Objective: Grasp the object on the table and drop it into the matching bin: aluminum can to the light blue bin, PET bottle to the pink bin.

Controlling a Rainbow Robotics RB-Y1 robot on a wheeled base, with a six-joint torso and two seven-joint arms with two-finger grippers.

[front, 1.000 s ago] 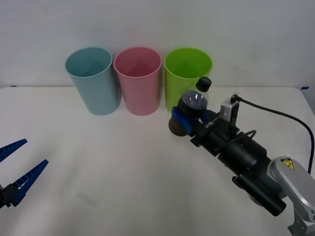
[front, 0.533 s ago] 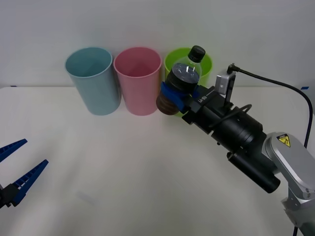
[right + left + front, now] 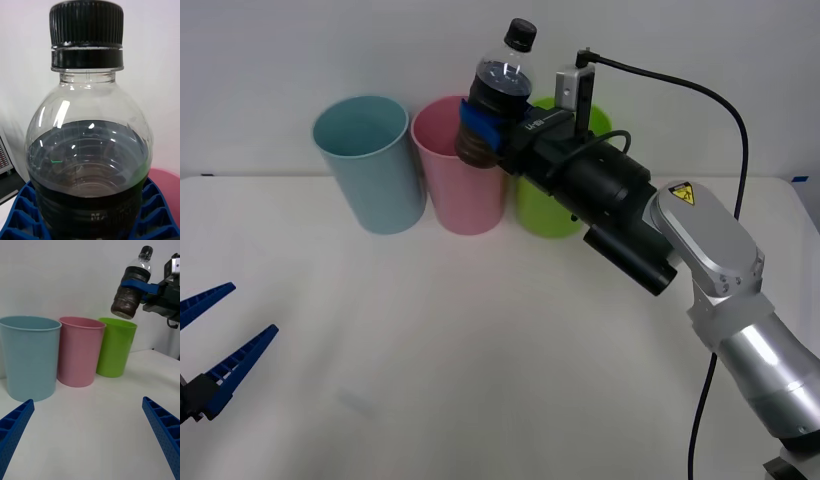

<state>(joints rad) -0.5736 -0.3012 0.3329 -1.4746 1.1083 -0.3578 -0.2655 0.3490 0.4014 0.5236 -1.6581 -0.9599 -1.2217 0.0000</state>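
Note:
My right gripper (image 3: 479,126) is shut on the PET bottle (image 3: 498,88), a small clear bottle with a black cap and dark lower body. It holds the bottle tilted, high in the air over the far right part of the pink bin (image 3: 457,190), near the green bin. In the right wrist view the bottle (image 3: 90,150) stands between the blue fingers (image 3: 22,221), with a patch of pink bin (image 3: 167,182) behind it. The light blue bin (image 3: 370,165) stands left of the pink one on the white table (image 3: 480,340). My left gripper (image 3: 252,310) waits open, well above the table at the near left.
A lime green bin (image 3: 552,212) stands right of the pink bin, partly behind my right arm. In the left wrist view the three bins, light blue (image 3: 30,356), pink (image 3: 80,352) and green (image 3: 116,348), stand in a row against the white wall, with the bottle (image 3: 132,290) above them.
My right arm has lifted the bottle from in front of the green bin, up and left to above the pink bin's rim. The left arm has not moved.

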